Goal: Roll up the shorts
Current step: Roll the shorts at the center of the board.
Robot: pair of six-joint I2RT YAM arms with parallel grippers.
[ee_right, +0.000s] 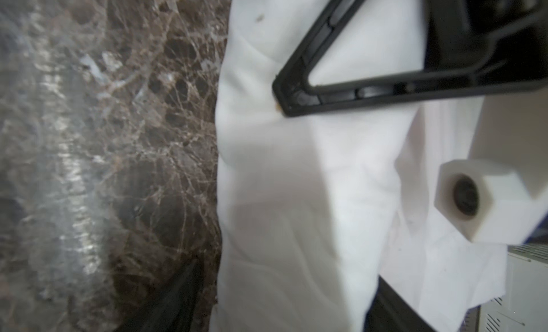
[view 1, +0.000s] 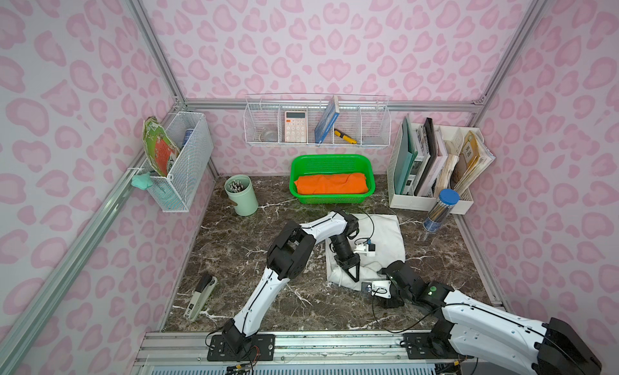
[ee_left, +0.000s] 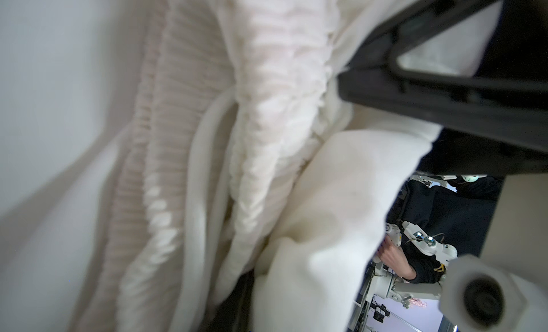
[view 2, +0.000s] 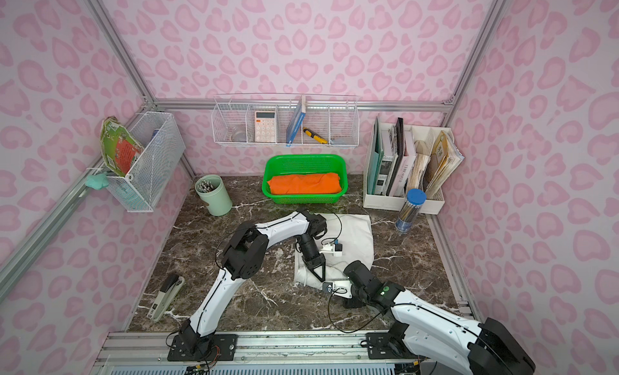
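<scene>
The white shorts (view 1: 382, 236) (view 2: 355, 236) lie folded on the marble table, right of centre, and their near edge is bunched up. My left gripper (view 1: 354, 279) points down at that bunched near-left part, its fingers together on the fabric. In the left wrist view, gathered waistband folds of the shorts (ee_left: 267, 137) fill the picture around the gripper (ee_left: 243, 312). My right gripper (ee_right: 281, 315) sits at the near edge, open, with a thick fold of shorts (ee_right: 296, 197) between its fingers. In both top views its wrist camera (view 1: 376, 287) hides those fingers.
A green basket (view 1: 330, 160) holding an orange cloth (view 1: 331, 184) stands behind the shorts. A mint pen cup (view 1: 241, 195) is at the back left and a stapler (view 1: 201, 296) at the near left. A file holder (view 1: 432, 202) and a blue-lidded tube (view 1: 440, 212) are at the back right.
</scene>
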